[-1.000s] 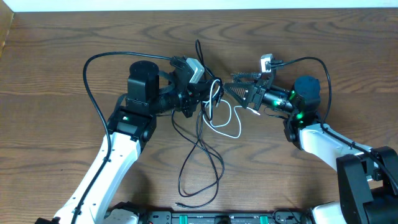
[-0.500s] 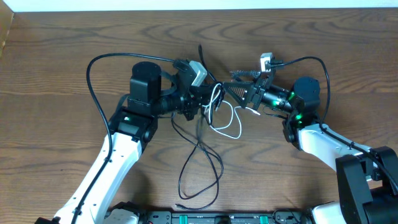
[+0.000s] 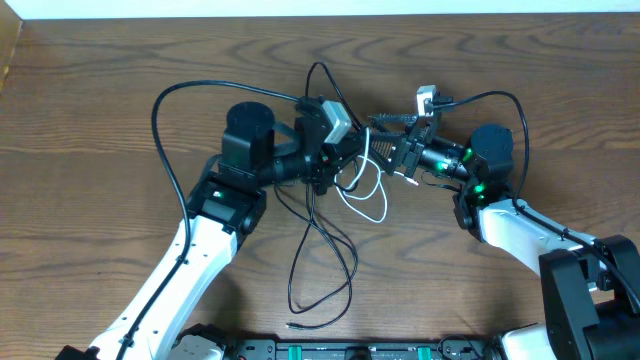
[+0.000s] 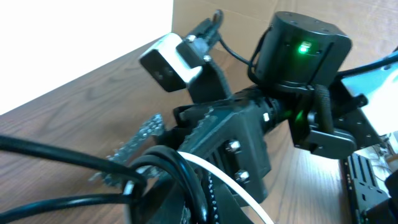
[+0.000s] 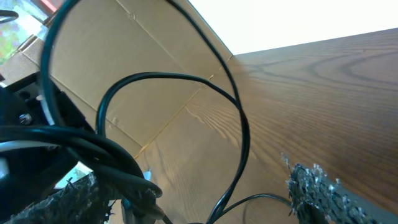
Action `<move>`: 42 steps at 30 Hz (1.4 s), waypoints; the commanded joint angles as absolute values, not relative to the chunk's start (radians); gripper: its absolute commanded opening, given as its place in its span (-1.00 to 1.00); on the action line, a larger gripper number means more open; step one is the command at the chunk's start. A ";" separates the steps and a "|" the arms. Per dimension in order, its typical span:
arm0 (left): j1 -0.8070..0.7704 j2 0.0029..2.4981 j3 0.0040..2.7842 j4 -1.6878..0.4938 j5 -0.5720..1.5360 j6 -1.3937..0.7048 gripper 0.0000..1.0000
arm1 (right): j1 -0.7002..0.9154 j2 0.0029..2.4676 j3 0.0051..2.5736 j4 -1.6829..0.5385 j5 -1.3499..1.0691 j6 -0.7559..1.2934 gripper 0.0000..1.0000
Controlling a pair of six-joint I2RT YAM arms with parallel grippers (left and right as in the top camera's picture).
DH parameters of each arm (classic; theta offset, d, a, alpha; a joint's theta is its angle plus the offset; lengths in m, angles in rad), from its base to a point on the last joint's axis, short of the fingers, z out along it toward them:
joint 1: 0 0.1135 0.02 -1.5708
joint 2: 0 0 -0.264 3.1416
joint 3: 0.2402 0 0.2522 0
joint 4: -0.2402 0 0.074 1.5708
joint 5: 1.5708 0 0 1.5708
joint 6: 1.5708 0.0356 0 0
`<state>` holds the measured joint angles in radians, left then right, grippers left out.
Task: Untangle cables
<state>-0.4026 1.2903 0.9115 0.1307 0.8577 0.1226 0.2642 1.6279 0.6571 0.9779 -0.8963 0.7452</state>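
Cables [image 3: 316, 228] bunched mid-frame on the counter [image 3: 100, 100], trailing toward bottom centre; right gripper [image 3: 385, 150] fingers apart around them, left gripper [image 3: 343, 160] buried in tangle, grip can't tell

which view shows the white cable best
Overhead: the white cable shows its whole loop there, lying open to the camera. The left wrist view catches only a short white strip near the bottom edge. The right wrist view shows black cables and no clear white one.
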 commanded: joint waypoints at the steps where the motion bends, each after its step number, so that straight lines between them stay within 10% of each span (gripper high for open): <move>1: -0.433 1.282 0.937 0.137 0.886 0.111 -0.85 | 0.277 1.621 0.659 0.976 -0.870 0.724 0.75; 8: -0.440 1.286 0.937 0.129 0.887 0.084 -0.85 | 0.278 1.621 0.660 0.978 -0.874 0.724 0.68; 11: -0.440 1.286 0.937 0.125 0.886 0.081 -0.84 | 0.282 1.621 0.660 0.984 -0.874 0.724 -0.44; 14: -0.440 1.286 0.937 0.130 0.855 0.081 -0.86 | 0.283 1.621 0.659 0.983 -0.877 0.724 -0.98; 30: -0.436 1.286 0.937 0.076 0.081 -0.208 -0.85 | 0.282 1.621 0.660 0.985 -1.008 0.554 -0.98; 42: -0.427 1.287 0.937 0.015 -0.057 -0.268 -0.85 | 0.282 1.621 0.659 0.995 -1.264 0.327 -0.98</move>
<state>-0.4541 1.2953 0.9115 0.0021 0.0776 -0.2295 0.2821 1.6238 0.6575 0.9936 -1.1145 0.4076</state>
